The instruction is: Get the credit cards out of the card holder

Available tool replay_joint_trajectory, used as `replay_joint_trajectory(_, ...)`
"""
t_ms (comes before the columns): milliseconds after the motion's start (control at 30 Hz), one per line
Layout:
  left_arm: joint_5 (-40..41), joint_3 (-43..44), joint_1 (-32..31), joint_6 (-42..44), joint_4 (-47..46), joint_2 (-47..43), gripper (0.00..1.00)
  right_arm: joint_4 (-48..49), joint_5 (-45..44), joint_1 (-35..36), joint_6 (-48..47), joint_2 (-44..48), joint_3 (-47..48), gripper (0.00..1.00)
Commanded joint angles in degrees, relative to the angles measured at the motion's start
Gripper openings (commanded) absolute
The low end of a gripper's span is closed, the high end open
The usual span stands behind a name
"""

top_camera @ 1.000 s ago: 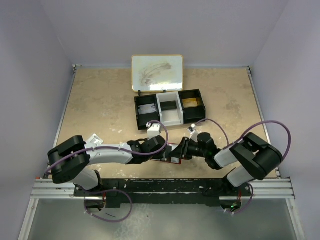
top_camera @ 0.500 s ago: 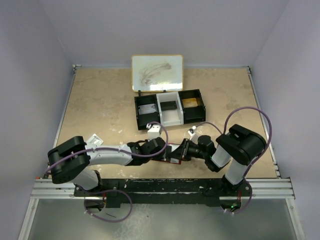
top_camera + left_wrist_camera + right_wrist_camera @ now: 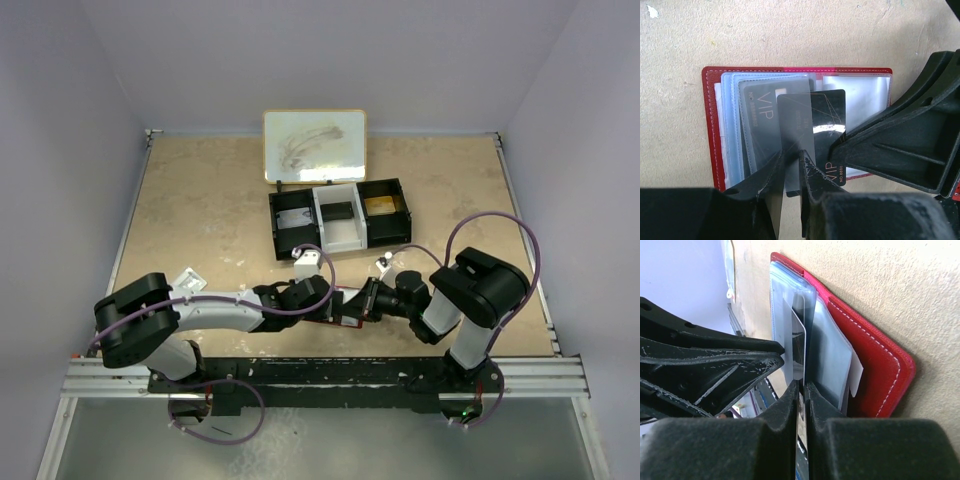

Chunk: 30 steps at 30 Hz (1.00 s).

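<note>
Left gripper (image 3: 792, 155) presses on the clear sleeve over the dark card, card's long axis pointing straight into the jaws. Right gripper (image 3: 802, 385) is opposite, clamped on the dark card (image 3: 832, 112). Card holder (image 3: 710, 120) lies open and flat between them. Black tray (image 3: 272, 220) is well beyond the holder.

Black joints and pale grey links are seen on the left arm (image 3: 215, 308) and right arm (image 3: 437, 315). Purple cables (image 3: 487, 215) are looped behind the scuffed matte-black fingers (image 3: 769, 182).
</note>
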<state>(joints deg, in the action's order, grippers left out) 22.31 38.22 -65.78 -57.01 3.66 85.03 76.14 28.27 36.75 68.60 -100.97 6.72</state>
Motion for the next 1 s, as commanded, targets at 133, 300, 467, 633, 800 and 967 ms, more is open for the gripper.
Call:
replay_joint_trajectory(133,-0.3,-1.4,-0.6,-0.7,1.9,-0.6,0.15,2.6,1.1,0.2,0.0,-0.4,-0.6,0.02)
replay_joint_trajectory(300,-0.2,-1.5,-0.6,-0.5,1.9,-0.4,0.14,5.3,-2.0,0.2,1.1,-1.5,-2.6,0.01)
replay_joint_trajectory(467,-0.8,-1.5,-0.6,-0.5,1.4,0.1,0.14,14.1,-0.6,0.2,4.0,-6.8,-4.1,0.08)
replay_joint_trajectory(633,-0.9,-1.4,-0.6,-0.2,1.7,0.1,0.14,26.1,-0.1,0.2,7.9,-14.1,-4.1,0.13)
replay_joint_trajectory(800,-0.9,-1.3,-0.6,-0.3,1.7,0.1,0.14,26.3,-0.3,0.2,7.7,-15.4,-3.6,0.20)
replay_joint_trajectory(967,-1.0,-1.0,-0.6,-0.2,1.6,0.6,0.14,24.1,-0.1,0.2,6.8,-14.7,-2.8,0.22)
